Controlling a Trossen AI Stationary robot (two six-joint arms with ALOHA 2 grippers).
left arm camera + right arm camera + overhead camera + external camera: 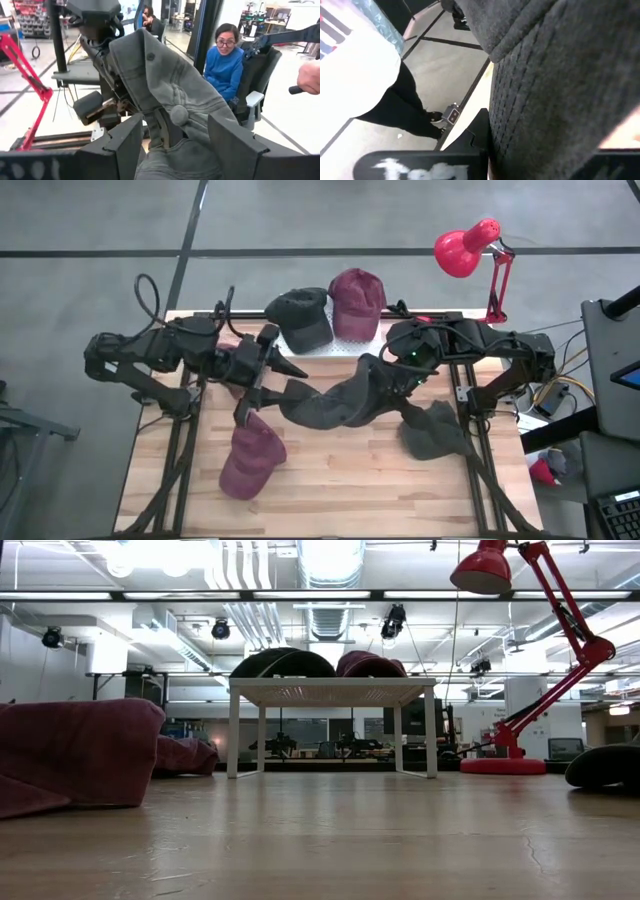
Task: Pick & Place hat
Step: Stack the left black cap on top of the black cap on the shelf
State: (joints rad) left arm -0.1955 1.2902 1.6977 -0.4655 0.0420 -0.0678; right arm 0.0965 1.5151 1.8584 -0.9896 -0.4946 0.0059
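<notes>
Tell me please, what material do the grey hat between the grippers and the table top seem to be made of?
Grey hat: looks like soft woven cotton, matte; in the left wrist view it sags and shows stitched seams and a fabric top button. Table top: seems to be light wood, smooth and probably sealed; joined planks and grain lines show.

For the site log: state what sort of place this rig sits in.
Probably an open-plan robotics lab or workshop: exposed ceiling ducts and strip lights overhead, a concrete floor around the wooden table, and a seated person watching from among equipment racks.
</notes>
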